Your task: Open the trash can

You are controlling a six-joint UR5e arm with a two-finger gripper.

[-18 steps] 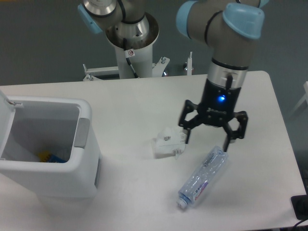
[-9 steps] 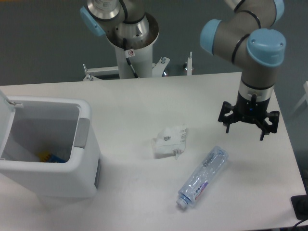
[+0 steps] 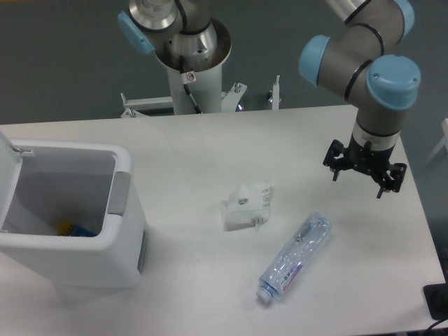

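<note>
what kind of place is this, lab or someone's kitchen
Most likely a robotics lab. The arm's gripper hangs over a bare white table with staged items: an open trash can, a plastic bottle and a paper packet.

The boxy white trash can (image 3: 77,231) stands upright at the left edge of my tabletop (image 3: 210,154), lid swung up and open, grey strip on its right wall.
</note>
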